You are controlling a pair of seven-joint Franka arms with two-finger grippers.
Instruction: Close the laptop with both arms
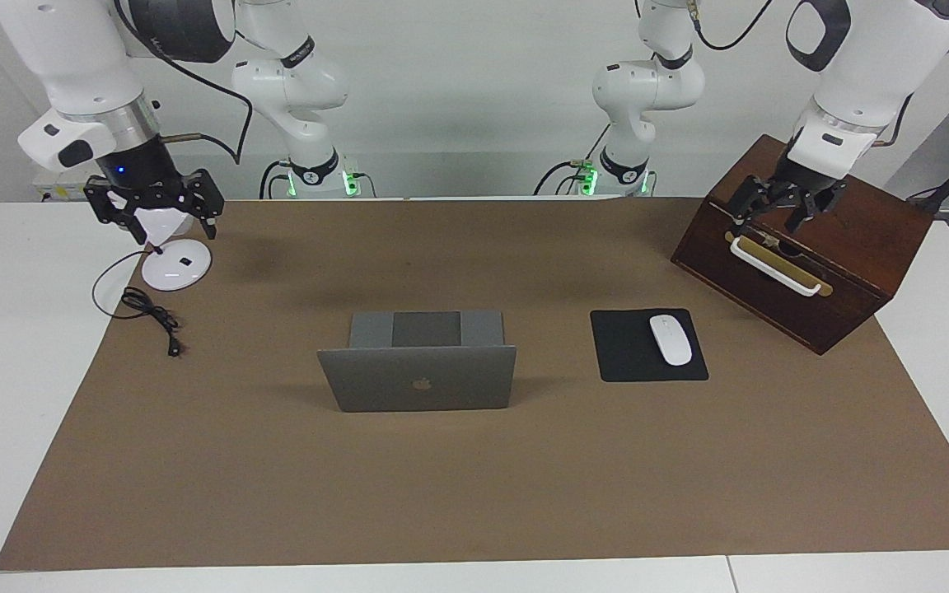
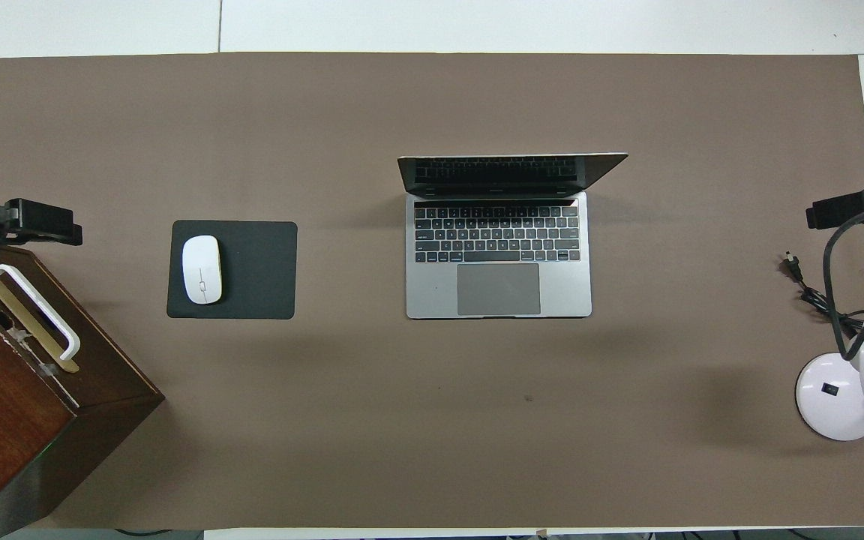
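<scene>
Laptop (image 1: 417, 362): open, mid-table on the brown mat (image 1: 474, 494); screen stands upright, its back with the logo turned away from the robots, keyboard toward them.
Lid: its top edge (image 2: 512, 157) is the part to press; it must swing down toward the robots onto the keyboard.
Long axis: hinge and lid edge run end to end along the table, from one arm's side to the other.
Right gripper (image 1: 153, 216): fingers spread wide, holding nothing, up over the white lamp (image 1: 175, 262) at the right arm's end; in the facing view the laptop lies at about 4 o'clock from it.
Left gripper (image 1: 786, 212): also wide and empty, over the wooden box (image 1: 804, 255) at its handle; the laptop lies at about 8 o'clock from it in the facing view.
Nearer arm: I judge the right nearer; both stand well apart from the laptop.
Neighbours: black mouse pad (image 1: 631, 350) with a white mouse (image 1: 670, 338) beside the laptop toward the left arm's end, apart from it; the lamp's cord (image 1: 149, 311) lies toward the right arm's end.
Open room: bare mat all round the laptop; each arm has a free path inward, the left passing above the mouse.
Edges: the laptop sits well in from every mat edge.
</scene>
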